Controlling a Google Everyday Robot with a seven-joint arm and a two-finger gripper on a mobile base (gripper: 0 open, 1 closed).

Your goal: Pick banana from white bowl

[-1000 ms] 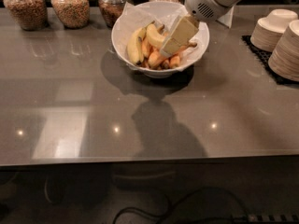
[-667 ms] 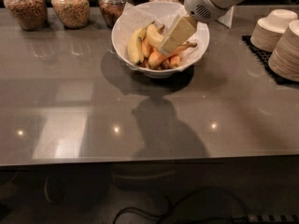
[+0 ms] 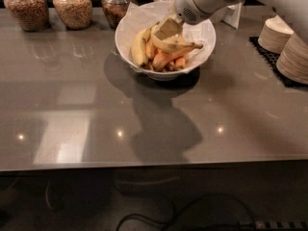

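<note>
The white bowl, lined with crinkled white paper, stands at the back middle of the grey table. It holds several bananas. The banana, bright yellow and strongly curved, lies across the top of the pile with its thin brown stem pointing right. My gripper reaches down into the bowl from the upper right, and its beige fingers are about half open at the banana's upper middle. A shorter, duller banana lies at the left of the bowl. Smaller orange-tinted bananas lie beneath.
Several glass jars of grains stand along the back edge, left of and behind the bowl. Stacks of beige paper dishes sit on a black mat at the right. The table's front edge runs across the lower part of the view.
My gripper has moved down and a little left inside the bowl. The bright-yellow banana now shows under its fingers, at the top of the pile.
</note>
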